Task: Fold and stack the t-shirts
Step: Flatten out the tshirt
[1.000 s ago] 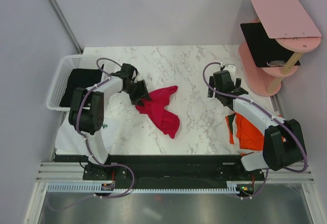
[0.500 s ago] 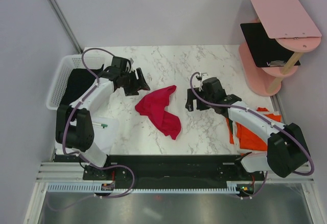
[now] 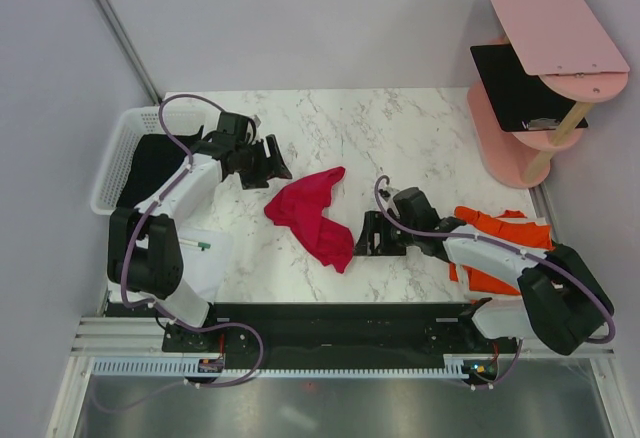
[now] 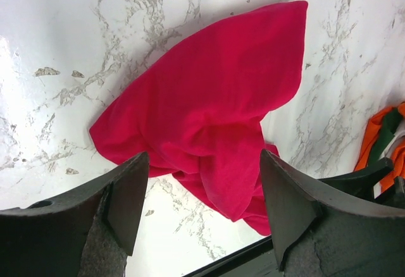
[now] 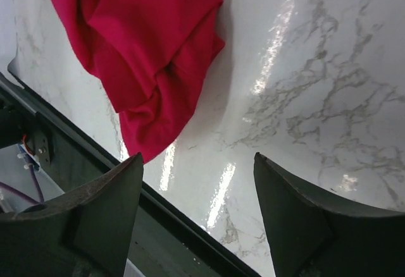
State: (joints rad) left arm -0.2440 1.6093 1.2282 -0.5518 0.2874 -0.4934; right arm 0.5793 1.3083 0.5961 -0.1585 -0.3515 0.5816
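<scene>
A crumpled crimson red t-shirt [image 3: 312,216] lies on the marble table's middle; it also shows in the left wrist view [image 4: 209,119] and the right wrist view [image 5: 142,49]. Orange-red t-shirts [image 3: 495,248] lie in a pile at the right, partly under the right arm. A black t-shirt [image 3: 150,163] lies in the white basket. My left gripper [image 3: 272,163] is open and empty, up-left of the red shirt. My right gripper [image 3: 366,235] is open and empty, low, just right of the red shirt's near end.
The white mesh basket [image 3: 115,153] stands at the table's left edge. A white board [image 3: 205,263] lies at the near left. A pink shelf stand [image 3: 545,68] with a flat black board [image 3: 515,83] is at the far right. The black front rail [image 3: 330,318] runs along the near edge.
My right gripper has swung from the far right down and left to the red shirt's near end. My left gripper opened wider and rose. The shirt lies still.
</scene>
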